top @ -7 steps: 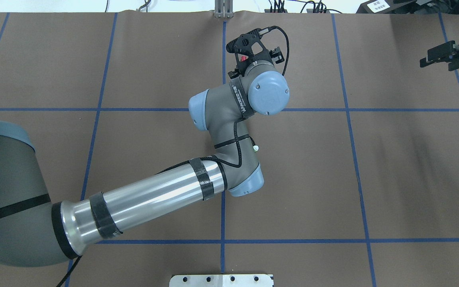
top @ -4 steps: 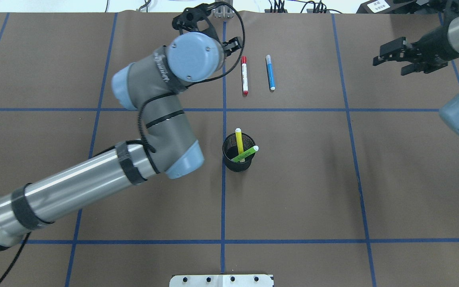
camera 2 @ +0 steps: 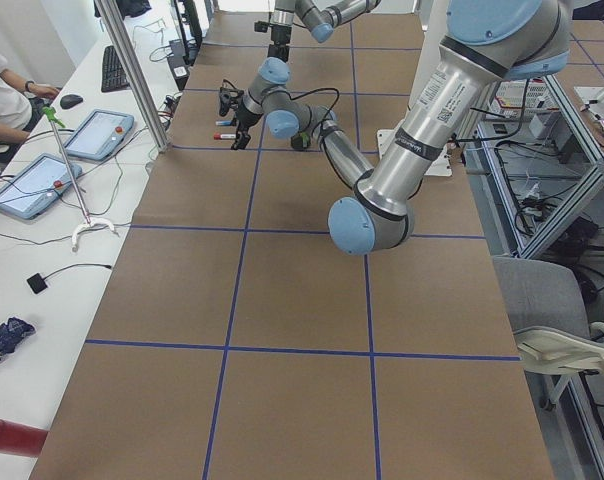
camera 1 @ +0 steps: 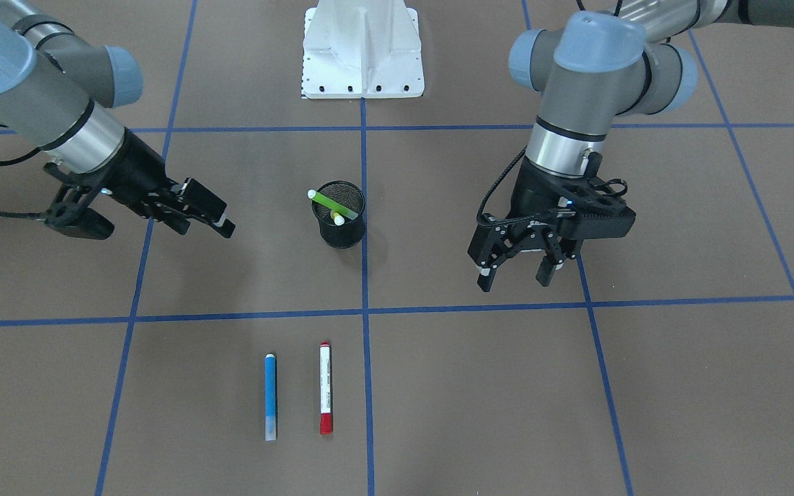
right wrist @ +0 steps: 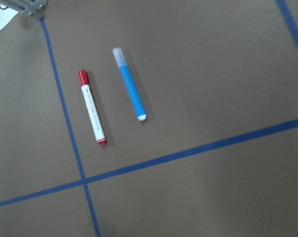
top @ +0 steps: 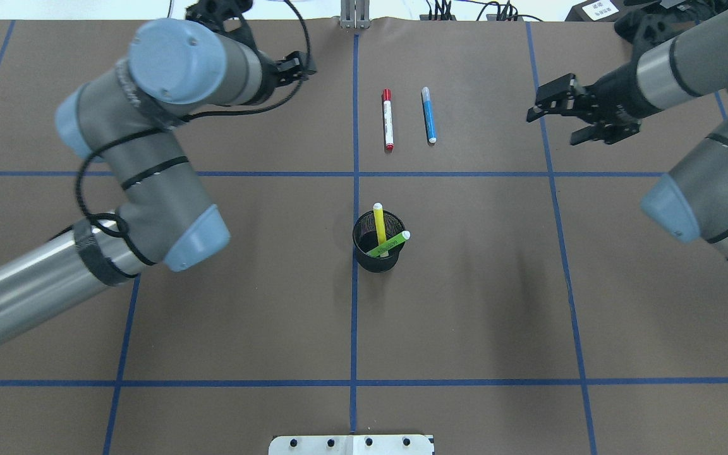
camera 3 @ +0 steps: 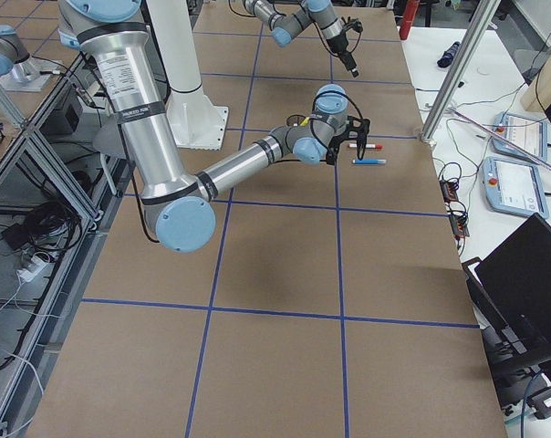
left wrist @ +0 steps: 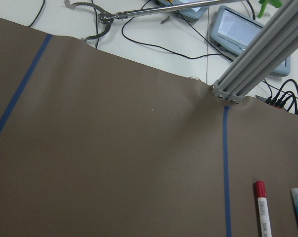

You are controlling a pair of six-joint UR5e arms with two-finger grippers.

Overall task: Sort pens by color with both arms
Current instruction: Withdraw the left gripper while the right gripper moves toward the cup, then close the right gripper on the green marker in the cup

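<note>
A white pen with red caps (top: 388, 120) and a blue pen (top: 428, 115) lie side by side on the brown mat at the far middle. They also show as the red-capped pen (camera 1: 326, 388) and blue pen (camera 1: 270, 396), and both wrist views catch them. A yellow pen (top: 378, 221) and a lime green pen (top: 390, 242) stand in the black mesh cup (top: 364, 253) at the centre. My left gripper (camera 1: 515, 279) hangs open and empty, off to the left of the pens. Right of the blue pen, my right gripper (top: 550, 123) is open and empty.
Blue tape lines divide the mat into squares. The white pedestal base (camera 1: 362, 62) sits at the robot's edge. An aluminium post (left wrist: 252, 64) rises at the far edge near the centre line. Beyond it a white bench carries tablets (camera 2: 97, 135) and cables, with a person seated there.
My left arm has swung from the table's middle to the far left, uncovering the cup and the two lying pens. My right arm has come in from the right edge toward the blue pen.
</note>
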